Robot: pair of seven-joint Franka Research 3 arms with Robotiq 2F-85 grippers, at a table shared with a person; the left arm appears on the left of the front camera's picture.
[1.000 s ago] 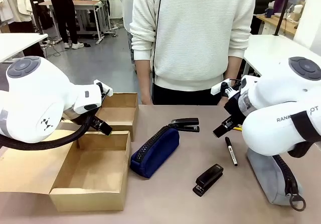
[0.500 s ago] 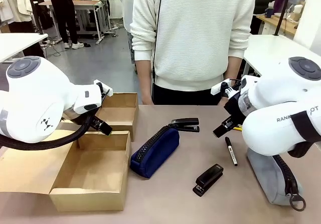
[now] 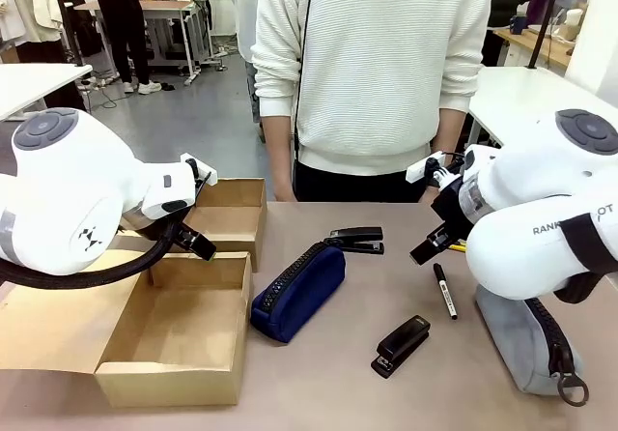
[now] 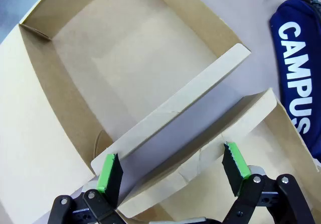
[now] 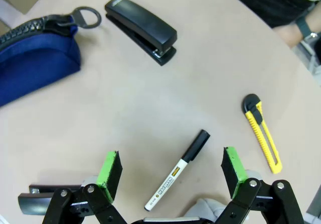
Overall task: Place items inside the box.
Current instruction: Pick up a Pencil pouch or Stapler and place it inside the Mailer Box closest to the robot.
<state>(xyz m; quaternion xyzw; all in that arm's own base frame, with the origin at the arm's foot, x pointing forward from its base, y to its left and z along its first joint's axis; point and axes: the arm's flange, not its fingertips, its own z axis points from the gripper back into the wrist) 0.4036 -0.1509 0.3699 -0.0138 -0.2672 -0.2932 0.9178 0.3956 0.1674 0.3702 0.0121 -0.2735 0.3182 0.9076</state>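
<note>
Gaping wide, right claw (image 5: pixel 170 164) hangs over black marker pen (image 5: pixel 176 178), left claw (image 4: pixel 173 168) over box (image 4: pixel 55 78)

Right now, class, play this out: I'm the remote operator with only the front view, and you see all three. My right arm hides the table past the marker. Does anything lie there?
Observer: Yes, a yellow utility knife lies apart from the black marker, as the right wrist view shows.
Operator: Is the right claw open?
Observer: Yes, the right claw is open, with the marker in line between its green pads.
Operator: Any print on the navy pouch?
Observer: White letters, CAMPUS, run along the navy pouch in the left wrist view.
</note>
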